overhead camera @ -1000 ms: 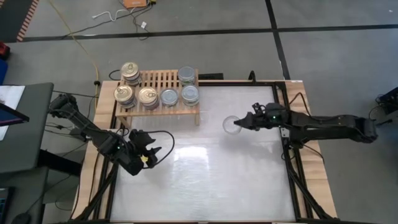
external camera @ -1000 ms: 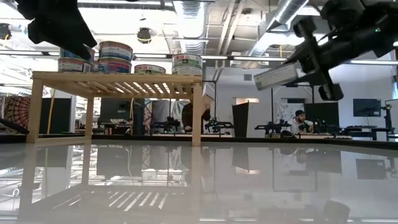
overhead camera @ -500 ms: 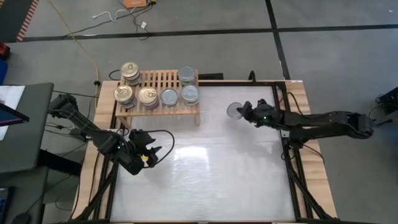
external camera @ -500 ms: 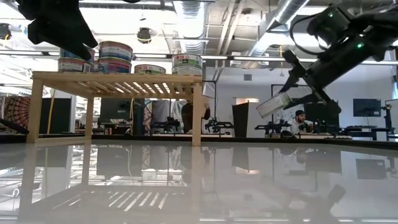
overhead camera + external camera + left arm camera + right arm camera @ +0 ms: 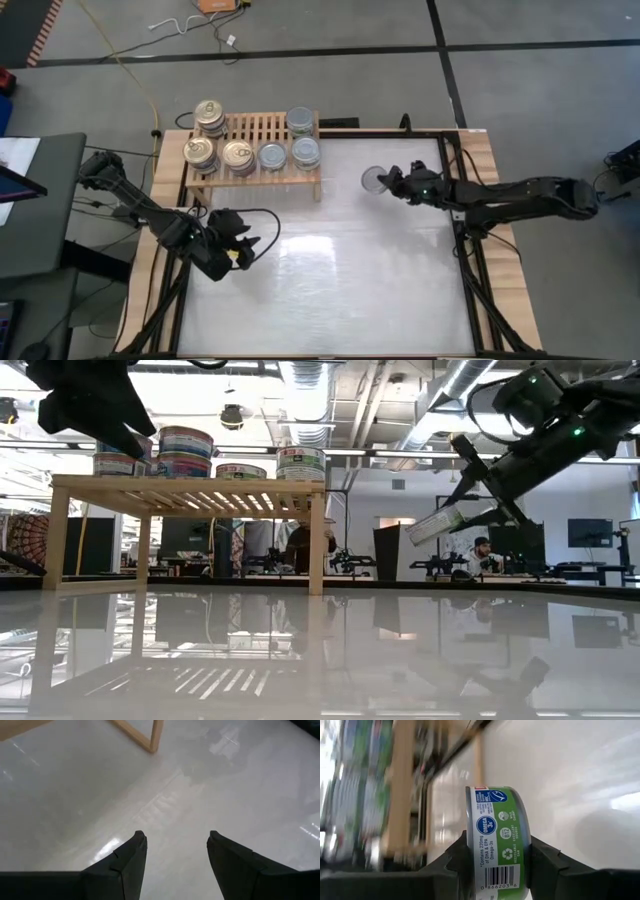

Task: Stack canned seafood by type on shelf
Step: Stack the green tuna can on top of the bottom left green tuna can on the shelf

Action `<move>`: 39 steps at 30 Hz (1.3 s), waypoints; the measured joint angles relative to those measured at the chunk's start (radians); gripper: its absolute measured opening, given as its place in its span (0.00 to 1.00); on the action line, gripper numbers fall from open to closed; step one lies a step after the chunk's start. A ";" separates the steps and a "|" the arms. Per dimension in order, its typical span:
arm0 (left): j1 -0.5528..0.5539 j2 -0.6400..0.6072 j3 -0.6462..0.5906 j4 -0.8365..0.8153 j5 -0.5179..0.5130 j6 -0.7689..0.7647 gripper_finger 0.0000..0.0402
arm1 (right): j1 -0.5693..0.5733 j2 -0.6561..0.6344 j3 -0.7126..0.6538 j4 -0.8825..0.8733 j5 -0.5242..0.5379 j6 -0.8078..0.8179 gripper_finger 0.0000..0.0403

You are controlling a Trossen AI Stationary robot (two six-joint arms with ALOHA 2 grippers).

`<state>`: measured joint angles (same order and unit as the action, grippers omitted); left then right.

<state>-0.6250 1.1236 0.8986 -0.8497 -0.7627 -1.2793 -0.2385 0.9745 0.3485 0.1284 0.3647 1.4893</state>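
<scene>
The shelf (image 5: 258, 128) stands at the table's far left on its legs. On its slats sit gold-topped cans (image 5: 238, 155) to the left and silver-topped cans (image 5: 304, 151) to the right, some in stacks. My right gripper (image 5: 386, 181) is to the right of the shelf and is shut on one green-labelled can (image 5: 495, 845), held above the table. In the low view this can (image 5: 437, 523) is tilted and hangs lower than the shelf top (image 5: 190, 485). My left gripper (image 5: 177, 840) hangs open over the table's left part (image 5: 240, 250), with nothing between its fingers. My right gripper pinches the can between its two fingers (image 5: 457, 857), one on each flat end (image 5: 470, 820), with the label wall facing the wrist camera. The fingers come from the table's right, slanting a little downward. The can is clear of the table, tilted, its silver face (image 5: 376, 180) turned upward.
The glossy white tabletop (image 5: 340, 280) lies between the arms. A wooden frame (image 5: 500, 260) and black rails border the table. One shelf leg (image 5: 156, 735) stands just beyond my left gripper. Cables lie on the floor beyond the far edge.
My right gripper has gone down and toward the table's far edge with the can, turning at the wrist. The can has sunk from about shelf-top height to below it and tilts more steeply.
</scene>
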 joint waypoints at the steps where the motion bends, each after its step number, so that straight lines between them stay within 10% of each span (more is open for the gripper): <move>1: 0.006 0.000 0.000 0.008 0.003 -0.001 0.49 | 0.013 0.000 0.000 0.007 -0.018 -0.022 0.40; 21: 0.249 0.003 -0.211 0.958 0.160 0.126 0.48 | 0.374 0.100 0.072 0.276 -0.053 -0.239 0.40; 39: 0.303 0.003 -0.211 1.153 0.209 0.140 0.48 | 0.333 0.512 0.609 0.199 -0.240 -0.476 0.40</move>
<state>-0.3222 1.1263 0.6880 0.3037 -0.5541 -1.1389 0.0941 1.4861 0.9572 0.3270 0.1248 1.0132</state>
